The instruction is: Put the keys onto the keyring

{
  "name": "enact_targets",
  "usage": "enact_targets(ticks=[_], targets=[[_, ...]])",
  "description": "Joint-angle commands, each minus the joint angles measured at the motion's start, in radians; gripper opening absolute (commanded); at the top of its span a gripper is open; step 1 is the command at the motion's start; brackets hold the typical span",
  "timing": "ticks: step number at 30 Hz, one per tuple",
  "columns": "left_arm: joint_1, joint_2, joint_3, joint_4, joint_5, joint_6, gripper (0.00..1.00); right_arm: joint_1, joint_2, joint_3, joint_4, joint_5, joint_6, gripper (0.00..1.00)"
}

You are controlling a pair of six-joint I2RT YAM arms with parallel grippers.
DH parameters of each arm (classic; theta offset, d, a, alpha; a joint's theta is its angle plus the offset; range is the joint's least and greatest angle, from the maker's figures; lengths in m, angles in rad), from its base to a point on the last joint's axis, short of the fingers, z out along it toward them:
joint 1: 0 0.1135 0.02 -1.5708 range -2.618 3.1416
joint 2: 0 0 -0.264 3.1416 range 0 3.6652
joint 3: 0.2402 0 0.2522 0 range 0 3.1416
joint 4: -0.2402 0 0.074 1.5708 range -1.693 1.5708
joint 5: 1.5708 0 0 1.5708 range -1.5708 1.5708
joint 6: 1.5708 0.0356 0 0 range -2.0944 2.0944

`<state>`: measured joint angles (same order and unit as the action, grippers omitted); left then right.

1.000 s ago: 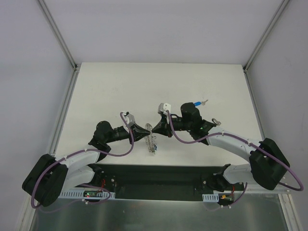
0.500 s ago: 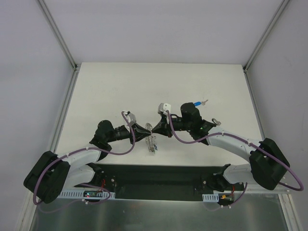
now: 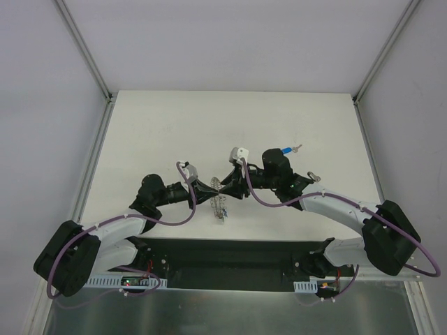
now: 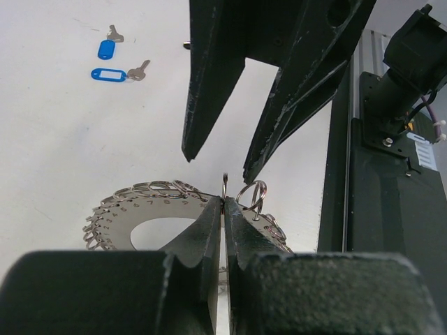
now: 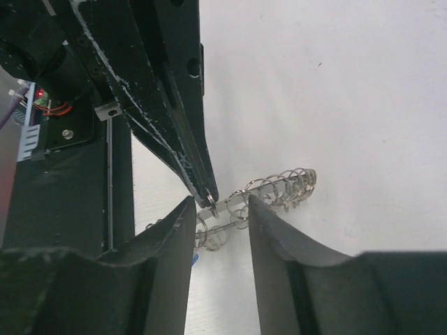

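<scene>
The keyring (image 3: 221,204) is a grey metal loop edged with small wire rings, standing on edge near the table's front middle. My left gripper (image 3: 210,190) is shut on one wire ring at its rim (image 4: 225,204); the loop (image 4: 119,223) spreads to the left below the fingers. My right gripper (image 3: 225,187) is open, its fingertips (image 5: 188,204) either side of the ring's edge (image 5: 279,187), facing the left gripper's tips (image 5: 208,197). Keys with blue tags (image 4: 108,73) lie far off; in the top view one (image 3: 286,149) lies behind the right arm, a second key (image 3: 312,176) beside it.
The black base rail (image 3: 230,255) runs along the near table edge, on the near side of the left gripper (image 4: 391,209). A speck of blue (image 3: 222,217) shows under the keyring. White walls and metal posts (image 3: 84,49) enclose the table.
The left arm has hardly moved; both grippers stay tip to tip at the keyring. The far keys have not moved.
</scene>
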<state>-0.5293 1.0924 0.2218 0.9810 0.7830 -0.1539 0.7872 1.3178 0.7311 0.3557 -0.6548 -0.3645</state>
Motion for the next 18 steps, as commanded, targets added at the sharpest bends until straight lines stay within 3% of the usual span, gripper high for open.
enact_targets(ticks=[1, 5, 11, 18], targets=[[-0.003, -0.049, 0.027, -0.01, 0.012, 0.079, 0.0, -0.006, -0.017, 0.05, 0.051, 0.064, 0.038, 0.48], [-0.003, -0.072, 0.039, -0.076, 0.012, 0.126, 0.0, -0.025, -0.035, 0.07, 0.005, 0.147, 0.082, 0.53], [-0.003, -0.083, 0.05, -0.13, 0.022, 0.172, 0.0, -0.057, -0.12, 0.067, -0.099, 0.437, 0.16, 0.6], [-0.003, -0.06, 0.06, -0.143, 0.025, 0.157, 0.0, -0.072, -0.161, 0.119, -0.417, 0.861, 0.173, 0.67]])
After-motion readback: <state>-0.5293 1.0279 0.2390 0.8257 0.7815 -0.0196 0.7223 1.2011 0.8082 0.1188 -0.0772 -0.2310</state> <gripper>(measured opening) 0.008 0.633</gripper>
